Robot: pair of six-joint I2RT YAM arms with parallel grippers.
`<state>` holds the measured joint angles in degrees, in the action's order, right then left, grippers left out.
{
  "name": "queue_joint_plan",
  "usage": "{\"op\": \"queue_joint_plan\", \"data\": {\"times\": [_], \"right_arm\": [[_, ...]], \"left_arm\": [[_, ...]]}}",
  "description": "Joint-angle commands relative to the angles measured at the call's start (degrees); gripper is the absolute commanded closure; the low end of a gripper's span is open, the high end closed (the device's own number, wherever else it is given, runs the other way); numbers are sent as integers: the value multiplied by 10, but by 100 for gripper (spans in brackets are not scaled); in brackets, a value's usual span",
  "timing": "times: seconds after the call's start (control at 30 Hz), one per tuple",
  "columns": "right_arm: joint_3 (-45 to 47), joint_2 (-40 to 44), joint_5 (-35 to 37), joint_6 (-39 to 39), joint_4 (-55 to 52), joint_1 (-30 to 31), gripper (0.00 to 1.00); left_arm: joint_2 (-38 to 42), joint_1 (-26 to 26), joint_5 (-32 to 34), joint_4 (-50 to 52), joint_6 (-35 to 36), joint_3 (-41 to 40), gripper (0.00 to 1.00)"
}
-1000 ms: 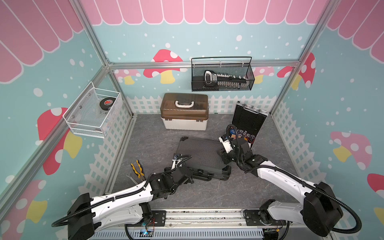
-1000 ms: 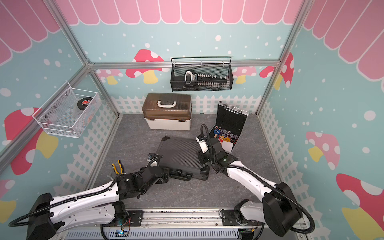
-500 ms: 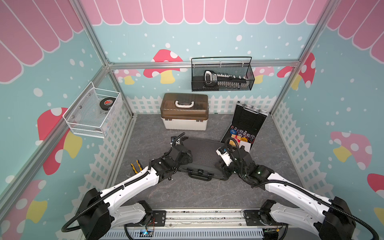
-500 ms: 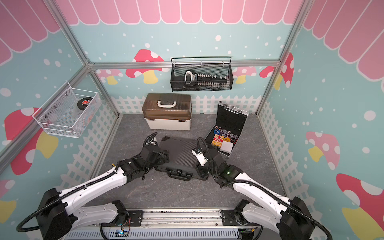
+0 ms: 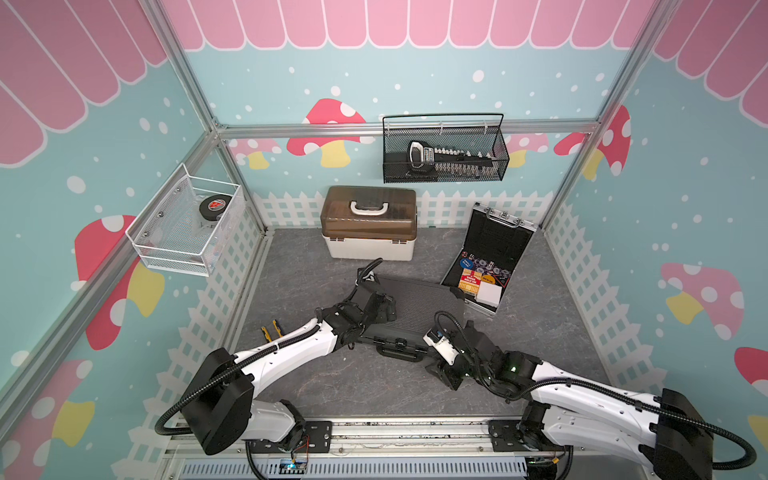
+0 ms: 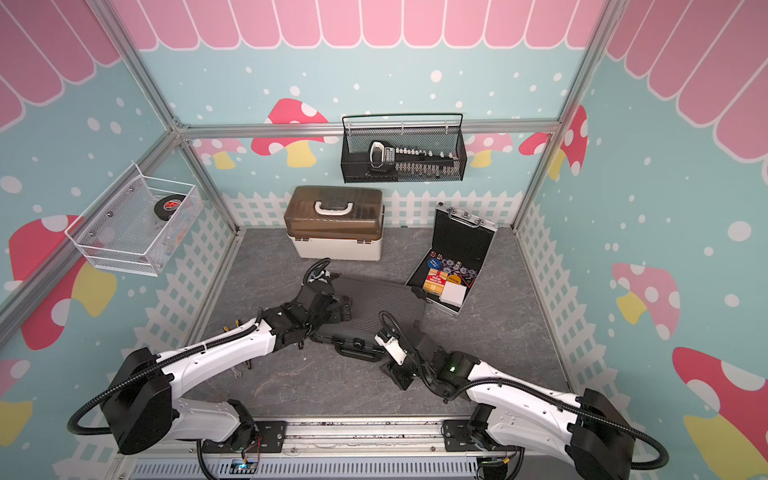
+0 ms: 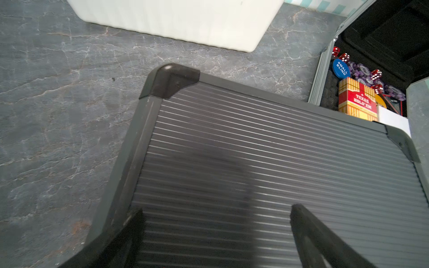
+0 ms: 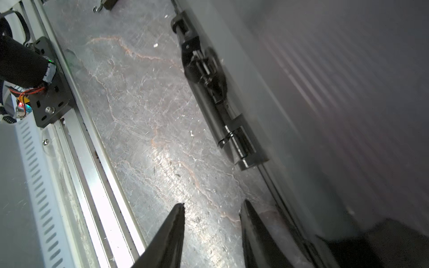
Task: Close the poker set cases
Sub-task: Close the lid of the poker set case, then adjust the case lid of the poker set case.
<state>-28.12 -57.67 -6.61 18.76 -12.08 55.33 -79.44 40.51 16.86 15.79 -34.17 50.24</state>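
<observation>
The large black ribbed poker set case [image 5: 428,307] [image 6: 382,303] lies flat in mid-floor with its lid down, handle and latches [image 8: 206,69] facing the front rail. My left gripper [image 5: 384,311] [image 7: 216,220] hovers open over the lid's left part, both fingers above the ribs [image 7: 255,150], holding nothing. My right gripper [image 5: 448,375] [image 8: 213,204] is open and empty, low over the floor beside the case's front right corner. The smaller silver case [image 5: 496,241] [image 6: 461,245] stands open at the back right, lid upright, chips, dice and cards [image 7: 355,102] showing.
A cream box with a brown lid [image 5: 369,228] stands against the back fence. A black wire basket [image 5: 444,149] hangs on the back wall, a white one with a puck [image 5: 187,224] on the left wall. Yellow-handled pliers [image 5: 270,330] lie front left.
The black case's lid has stayed down flat. My left gripper moved up over the lid. My right gripper drew back toward the front rail and its jaws widened.
</observation>
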Motion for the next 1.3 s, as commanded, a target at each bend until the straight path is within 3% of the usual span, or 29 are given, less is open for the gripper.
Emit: {"op": "queue_joint_plan", "data": {"times": [0.0,0.4,0.73,0.97,1.27], "right_arm": [[20,-17,17,29,41,16,57],[89,-51,103,91,250,23,50],[83,-135,90,86,339,23,50],[86,-179,78,85,416,23,57],[105,-150,68,94,455,23,65]], "left_arm": [[-10,-4,-10,-4,3,17,1],[-6,-4,-8,-5,4,15,1],[-8,-4,-7,-4,7,13,1],[-7,-4,-7,-4,9,13,1],[-5,-4,-7,-1,11,14,1]]}}
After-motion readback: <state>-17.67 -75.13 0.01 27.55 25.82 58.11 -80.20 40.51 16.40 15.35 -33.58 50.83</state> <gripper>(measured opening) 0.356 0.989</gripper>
